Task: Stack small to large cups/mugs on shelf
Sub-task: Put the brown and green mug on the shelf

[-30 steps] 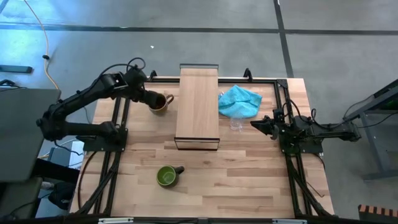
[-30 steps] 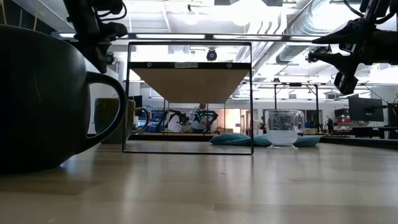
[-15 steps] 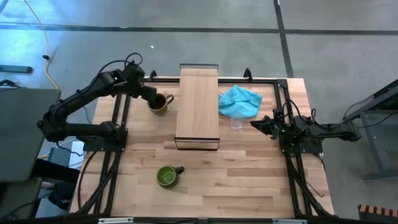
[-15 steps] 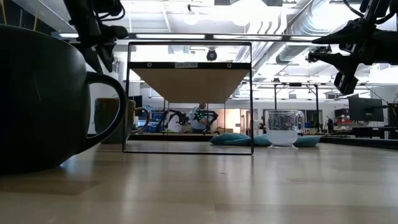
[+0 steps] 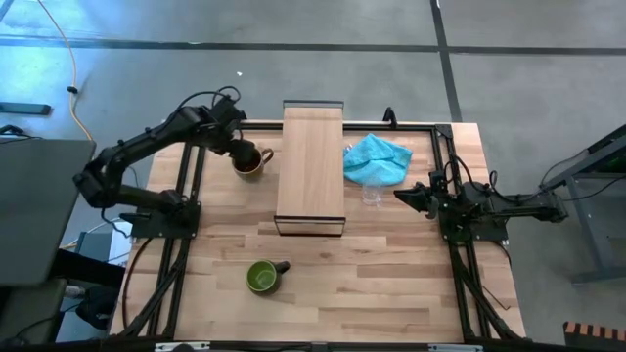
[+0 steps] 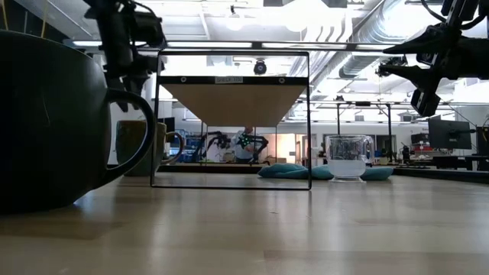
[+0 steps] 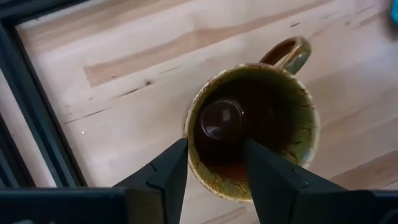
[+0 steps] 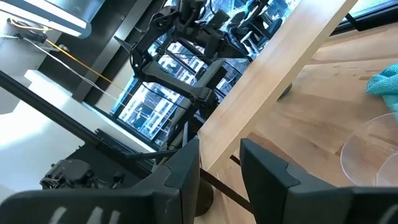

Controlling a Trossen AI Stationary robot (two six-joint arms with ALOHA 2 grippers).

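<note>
Wooden tabletop [image 5: 391, 284], viewed from above, carried all listed items. Left gripper [image 5: 238, 150]: at 10 o'clock on the table, fingers [image 7: 168, 171] parted, both still above the brown-tan mug [image 5: 251, 161]; no firm hold evident. Mug upright, handle toward the shelf [image 5: 311, 166]; judged stiff, glazed, fairly heavy, best pinched across the rim wall. Shelf: centre, nothing on top. Dark green mug [image 5: 262, 277]: 7 o'clock, well apart. Clear glass cup [image 5: 372, 196]: 3 o'clock of the shelf, touching the turquoise cloth [image 5: 378, 158]; judged light, fragile, slippery. Right gripper [image 5: 402, 196]: near the glass, jaws open, empty.
</note>
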